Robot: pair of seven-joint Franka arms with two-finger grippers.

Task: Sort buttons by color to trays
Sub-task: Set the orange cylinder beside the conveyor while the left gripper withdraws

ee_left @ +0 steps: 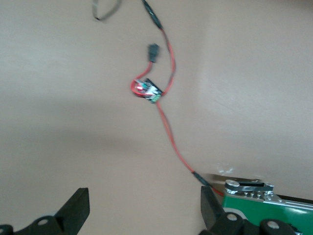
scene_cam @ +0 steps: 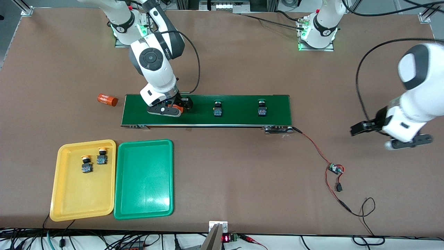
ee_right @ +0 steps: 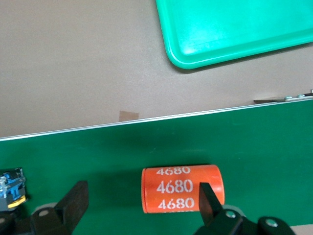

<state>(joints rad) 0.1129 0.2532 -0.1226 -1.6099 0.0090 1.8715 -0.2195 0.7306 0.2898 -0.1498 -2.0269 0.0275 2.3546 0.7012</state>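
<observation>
Hands first. We note the right hand [scene_cam: 173, 108] low over the conveyor belt [scene_cam: 239, 119], at the end toward the right arm; its fingers [ee_right: 208, 200] stand wide apart above an orange cylinder [ee_right: 182, 188] printed "4680" that lies on the belt. One finger is above the cylinder's end; we cannot tell whether it touches. The left hand [scene_cam: 388, 133] moves over bare counter [scene_cam: 242, 166] off the belt's 3 o'clock end in the front view, fingers [ee_left: 78, 208] wide, holding nothing.

Two green-capped buttons [scene_cam: 218, 108] [scene_cam: 262, 107] sit on the belt, well apart. Two yellow-capped buttons [scene_cam: 86, 164] [scene_cam: 102, 156] sit in the yellow tray [scene_cam: 57, 194], near its 12 o'clock end. The green tray [scene_cam: 121, 208] lies just beside the yellow one, toward 3 o'clock.

A second orange cylinder [scene_cam: 107, 100] lies on the counter at 9 o'clock of the belt. A red wire [scene_cam: 314, 146] runs from the belt to a small circuit board [scene_cam: 335, 169].
</observation>
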